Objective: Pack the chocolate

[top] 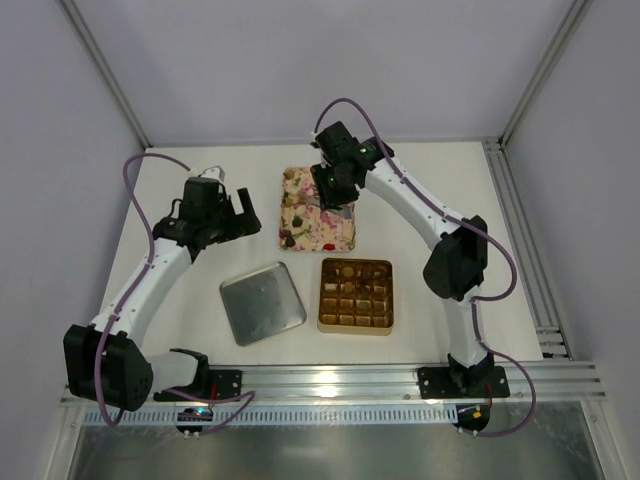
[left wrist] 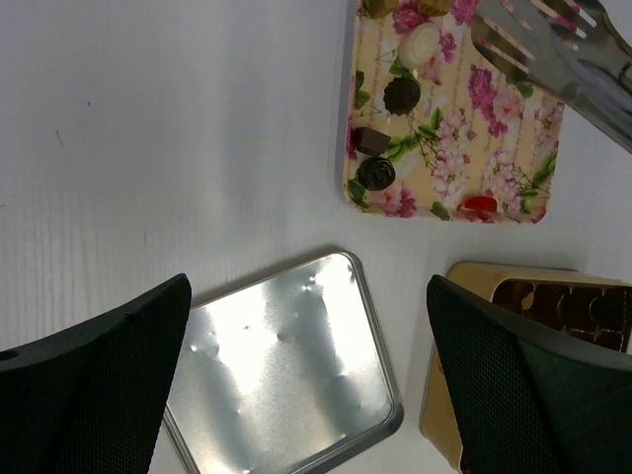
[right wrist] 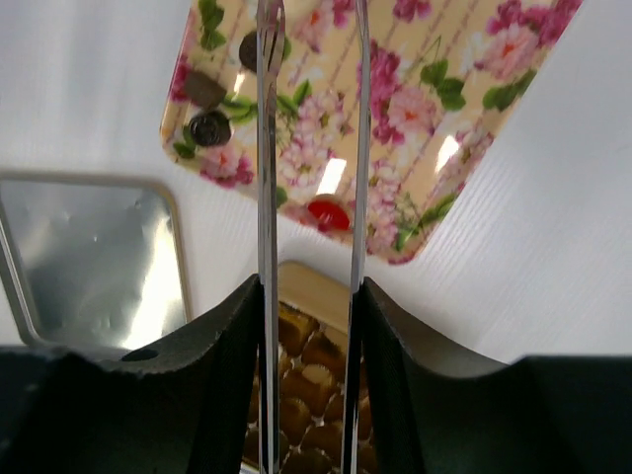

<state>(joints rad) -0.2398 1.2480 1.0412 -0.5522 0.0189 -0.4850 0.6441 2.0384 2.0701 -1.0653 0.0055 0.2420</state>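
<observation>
- In the top view the right arm covers the far right part of the flowery tray point(top: 335, 232), so anything lying there is hidden.
- The gold box point(top: 356, 295) has many small brown cells. I cannot tell if any cell has a sweet in it.
- The tongs point(right wrist: 265, 148) run off the top of the right wrist picture, so their tips are cut off there.
- The chocolates point(left wrist: 376, 173) lie on the flowery tray. A few dark ones and a pale one sit along its left side, and a red one sits by its near edge.
- The right gripper point(right wrist: 309, 286) is only partly closed on the tongs above the tray, with one metal arm against each finger.
- The left gripper point(left wrist: 308, 286) is wide open and holds nothing. It hangs to the left of the tray, over the bench point(top: 262, 165).
- A silver lid point(top: 262, 302) lies just beside the gold box, on the box's left, and they do not touch.
- A thin strip of white bench shows between the gold box and the tray's near edge.
</observation>
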